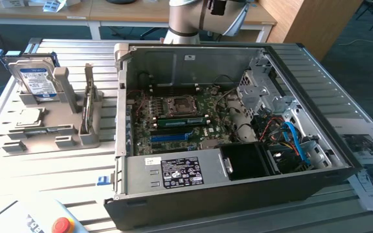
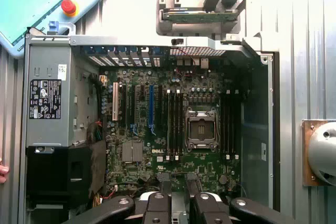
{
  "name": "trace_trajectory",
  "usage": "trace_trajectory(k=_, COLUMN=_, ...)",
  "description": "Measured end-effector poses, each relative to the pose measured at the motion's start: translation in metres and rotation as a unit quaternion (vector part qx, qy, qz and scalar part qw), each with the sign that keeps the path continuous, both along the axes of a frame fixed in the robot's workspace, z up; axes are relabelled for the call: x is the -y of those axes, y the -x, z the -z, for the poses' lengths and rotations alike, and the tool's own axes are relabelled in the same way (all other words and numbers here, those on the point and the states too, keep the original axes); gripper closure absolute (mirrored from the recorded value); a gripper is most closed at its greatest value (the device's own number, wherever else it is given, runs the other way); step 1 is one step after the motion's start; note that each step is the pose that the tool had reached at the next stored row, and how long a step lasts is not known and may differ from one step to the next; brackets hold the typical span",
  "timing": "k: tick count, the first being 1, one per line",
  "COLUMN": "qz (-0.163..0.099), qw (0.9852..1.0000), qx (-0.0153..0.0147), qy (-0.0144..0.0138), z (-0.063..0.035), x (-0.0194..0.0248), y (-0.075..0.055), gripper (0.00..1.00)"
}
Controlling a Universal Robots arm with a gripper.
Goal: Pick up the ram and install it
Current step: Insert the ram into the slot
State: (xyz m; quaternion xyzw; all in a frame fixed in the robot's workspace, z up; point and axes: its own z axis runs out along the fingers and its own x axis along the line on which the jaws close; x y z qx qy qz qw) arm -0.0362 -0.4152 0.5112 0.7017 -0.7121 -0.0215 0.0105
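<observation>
Pickup stage, I'd say, not properly started yet. My gripper [image 2: 177, 183] hangs high over the motherboard [image 2: 210, 174], fingers parted, nothing between them. The ram [image 1: 93, 104] stands on edge in the rack [image 1: 57, 138] outside the case [image 1: 193, 204], well off to one side of my hand. A green stick [image 1: 180, 122] already sits in a slot by the CPU socket [image 1: 177, 104], below me; I reckon that's a different one. Grabbing mine calls for squaring the fingers across that thin board, which looks easy to knock crooked.
</observation>
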Motion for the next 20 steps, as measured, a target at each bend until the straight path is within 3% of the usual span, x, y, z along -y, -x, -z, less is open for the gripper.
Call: trace_trajectory(k=20, qz=0.000, qw=1.0000, qx=0.0000, qy=-0.0001, z=0.0007, x=0.0000, y=0.0000, gripper=0.75)
